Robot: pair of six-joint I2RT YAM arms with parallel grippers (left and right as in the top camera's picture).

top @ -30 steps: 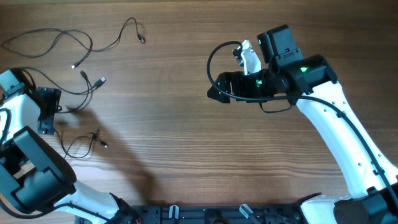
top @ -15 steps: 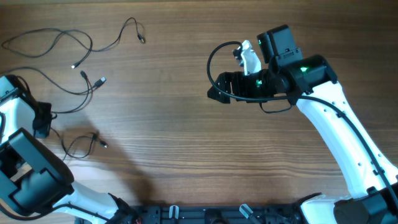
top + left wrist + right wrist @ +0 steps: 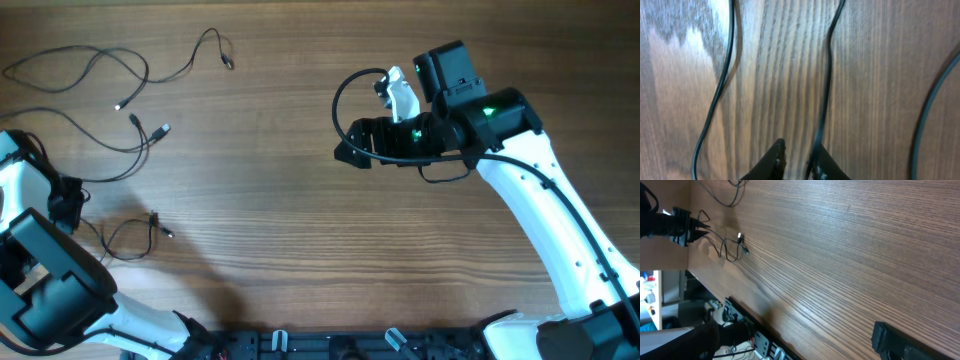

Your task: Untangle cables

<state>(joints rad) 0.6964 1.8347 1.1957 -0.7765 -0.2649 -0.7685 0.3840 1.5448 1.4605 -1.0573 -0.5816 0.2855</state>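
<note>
Black cable (image 3: 827, 75) passes between the left claw's (image 3: 800, 162) tips (grip unclear).

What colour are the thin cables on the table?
Dark grey-black cables; clearest in the left wrist view.

A brown wood-grain table (image 3: 270, 210) fills every view, with pale glare across its grain.
</note>
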